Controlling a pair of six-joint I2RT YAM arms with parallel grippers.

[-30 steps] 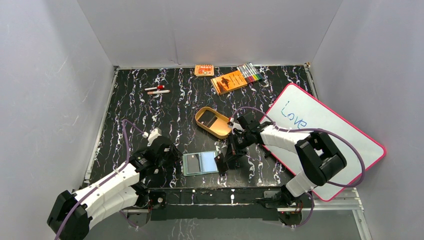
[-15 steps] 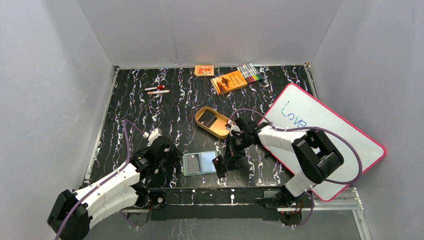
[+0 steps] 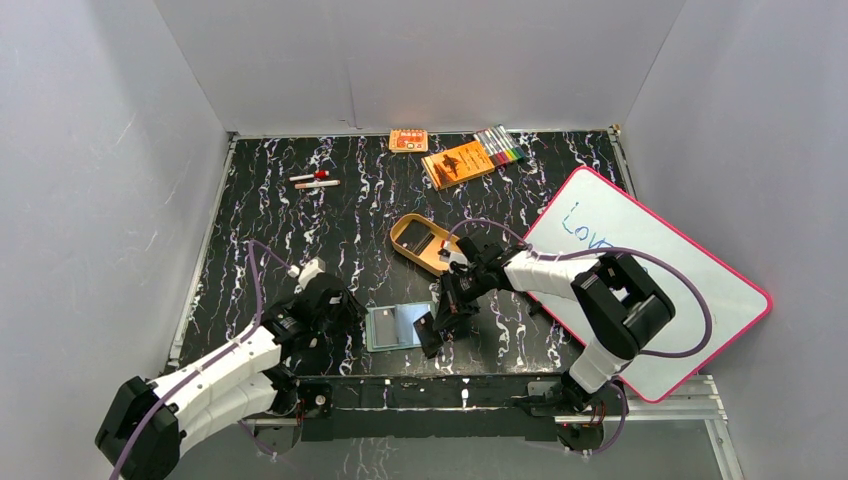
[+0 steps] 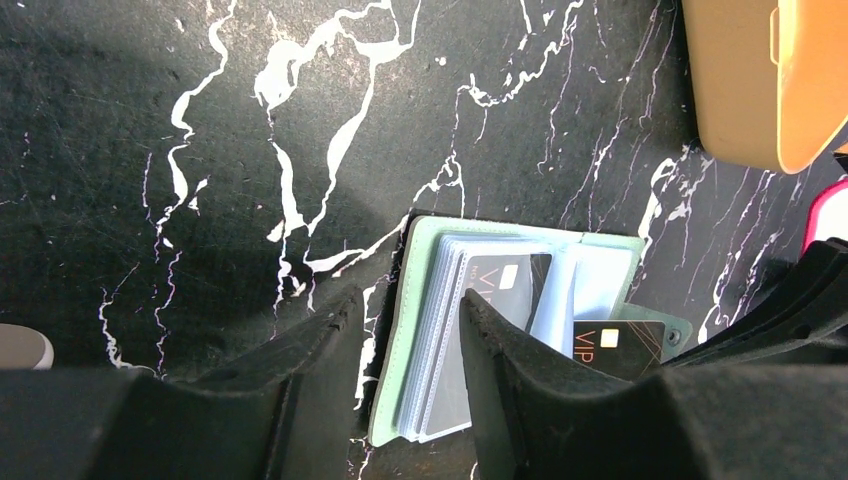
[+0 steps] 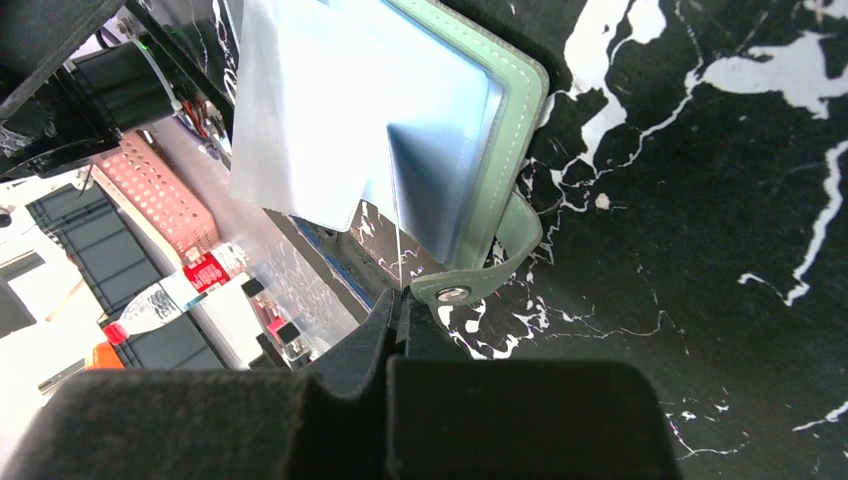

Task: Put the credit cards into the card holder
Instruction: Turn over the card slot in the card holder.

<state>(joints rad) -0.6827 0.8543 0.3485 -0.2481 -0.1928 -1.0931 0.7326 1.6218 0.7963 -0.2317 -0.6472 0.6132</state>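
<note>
The green card holder (image 3: 398, 326) lies open near the table's front edge, pale blue pockets up. In the left wrist view one dark credit card (image 4: 508, 283) sits in a pocket of the holder (image 4: 420, 310). My left gripper (image 4: 405, 325) is open, with its jaws either side of the holder's left cover edge. My right gripper (image 3: 430, 330) is shut on a second dark card (image 4: 618, 346) at the holder's right edge, by the snap tab (image 5: 470, 288). In the right wrist view this card shows edge-on (image 5: 398, 262) between the shut jaws (image 5: 400, 305).
A tan oval tray (image 3: 425, 243) sits just behind the holder. A pink-rimmed whiteboard (image 3: 650, 280) lies at the right. An orange booklet (image 3: 458, 163), markers (image 3: 500, 147), a small orange box (image 3: 408, 140) and pens (image 3: 313, 180) lie at the back.
My right gripper has moved left and toward the front with its card, up to the holder's right edge. The left arm has barely moved.
</note>
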